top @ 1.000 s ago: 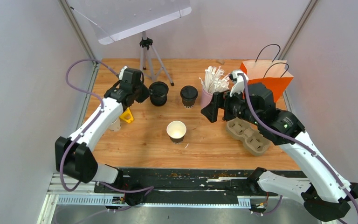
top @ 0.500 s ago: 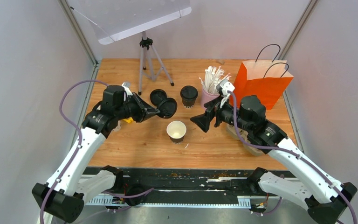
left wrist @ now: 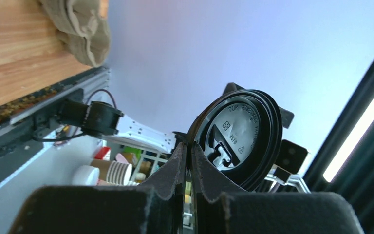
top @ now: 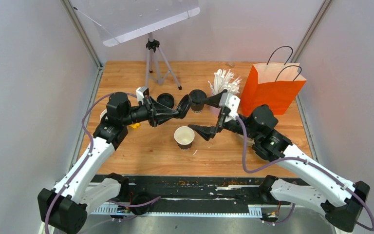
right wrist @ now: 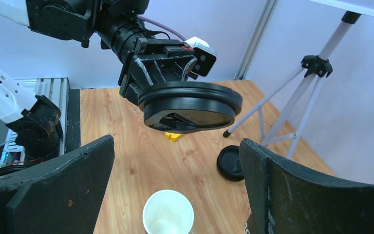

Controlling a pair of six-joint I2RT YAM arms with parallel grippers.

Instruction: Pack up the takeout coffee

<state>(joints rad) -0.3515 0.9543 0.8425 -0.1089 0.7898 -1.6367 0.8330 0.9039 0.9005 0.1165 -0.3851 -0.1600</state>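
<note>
Left jaws pinched narrow on the rim of a black lid (top: 183,104). It's held edge-on in mid-air, centre of the top view, just above the open cup (top: 184,137). Right jaws spread wide, holding nothing, one finger above-right of the lid and one below-right, both aimed at it.

Likely step: get this lid onto the open cup. The right arm is either taking the lid over or going to steady the cup, can't tell which.

To do it well:
- Turn the lid flat, underside down, and centre it over the rim before pressing.
- Press evenly all round.
- If the right jaws clamp the cup, go light, since the paper wall will probably dent.
- Left shouldn't release until the lid is seated or gripped.

Open cup: tapered, white inside, outer wall reads dark from above. It stands upright on the desk (top: 141,146), centre frame, and looks empty in the right wrist view.

Second cup (top: 197,100), lid on, is upper centre, near the white straws (top: 224,80). Spare lid (right wrist: 231,163) lies flat on the desk. Orange bag (top: 272,87) is upper right, well apart.
</note>
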